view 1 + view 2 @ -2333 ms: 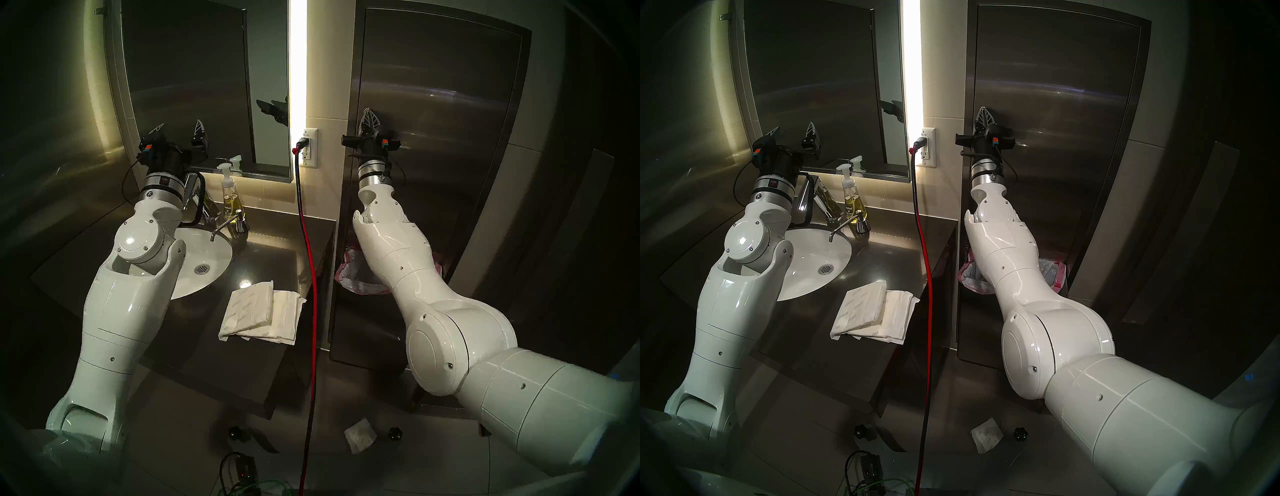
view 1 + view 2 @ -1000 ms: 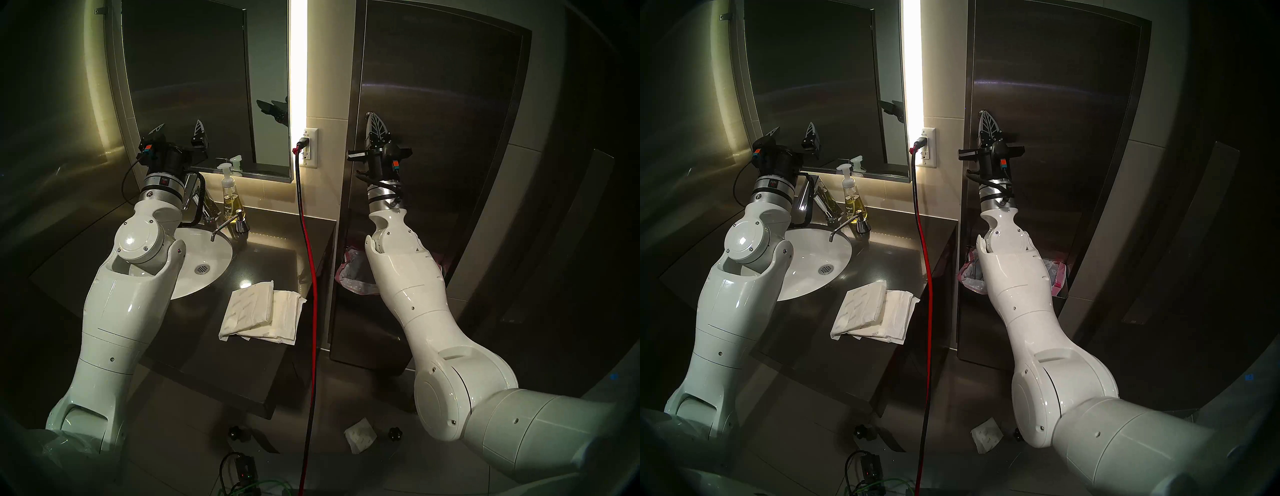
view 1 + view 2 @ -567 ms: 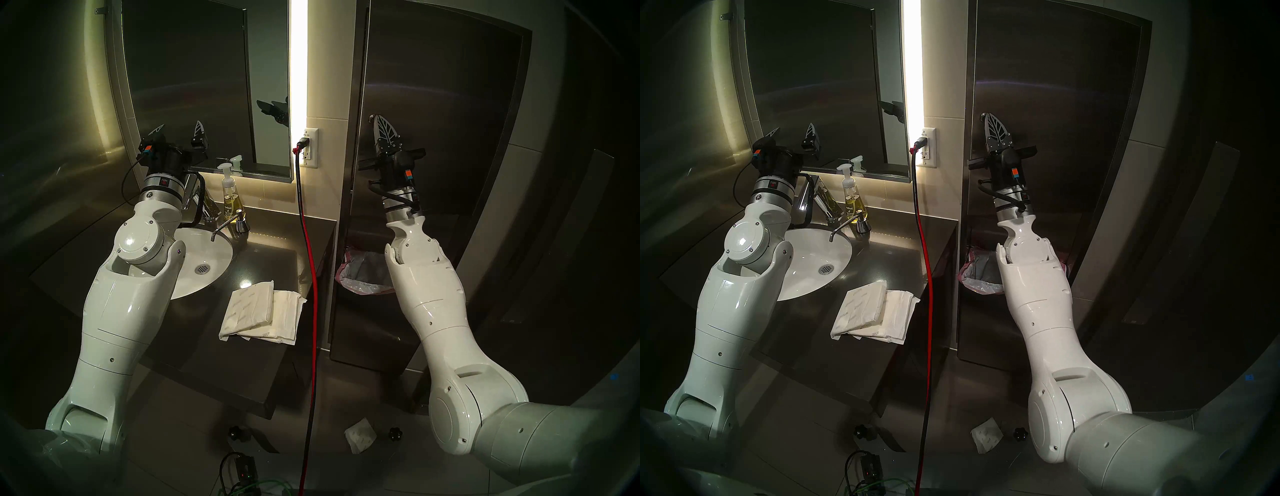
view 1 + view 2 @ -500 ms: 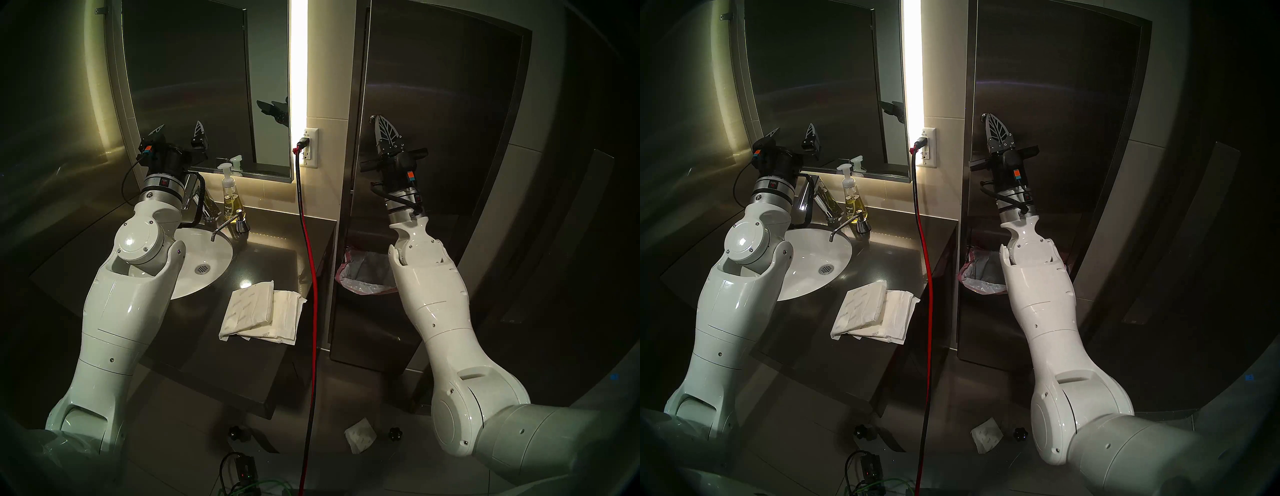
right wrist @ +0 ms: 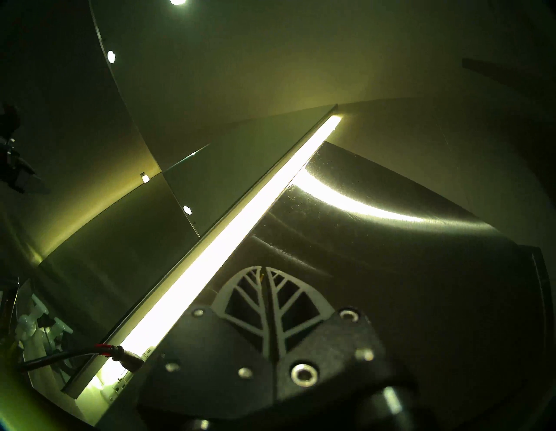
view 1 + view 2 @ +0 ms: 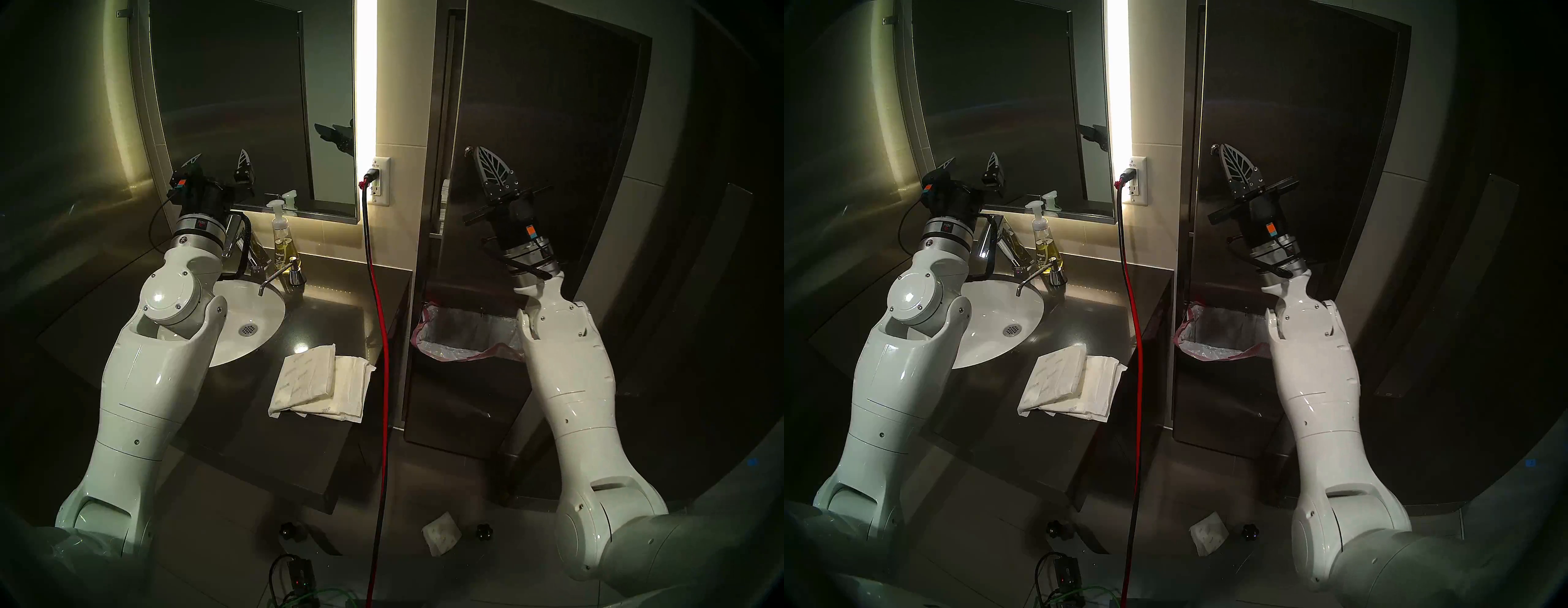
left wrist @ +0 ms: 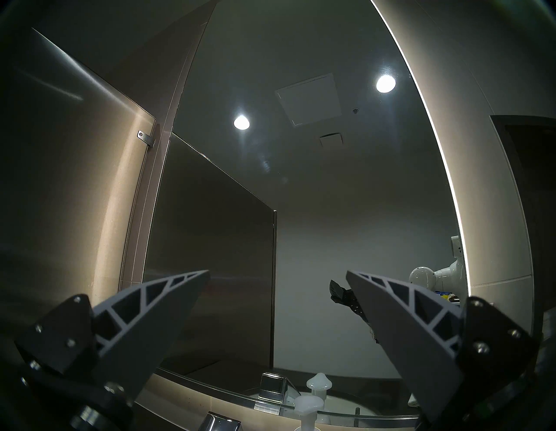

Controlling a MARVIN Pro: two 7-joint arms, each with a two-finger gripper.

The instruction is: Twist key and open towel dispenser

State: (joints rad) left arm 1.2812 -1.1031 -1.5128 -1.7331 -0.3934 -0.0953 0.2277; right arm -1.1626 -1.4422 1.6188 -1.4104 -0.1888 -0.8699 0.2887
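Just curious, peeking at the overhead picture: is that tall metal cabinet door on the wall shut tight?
No: the towel dispenser door stands ajar, a dark gap showing along its left edge.

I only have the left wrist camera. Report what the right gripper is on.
Observer: The right gripper is shut on the key in the towel dispenser door.
Operator: Give me the door's state.
Observer: It stands ajar, with a gap along its left edge.
Operator: Say what shows in the gap.
Observer: A pale stack, likely paper towels.
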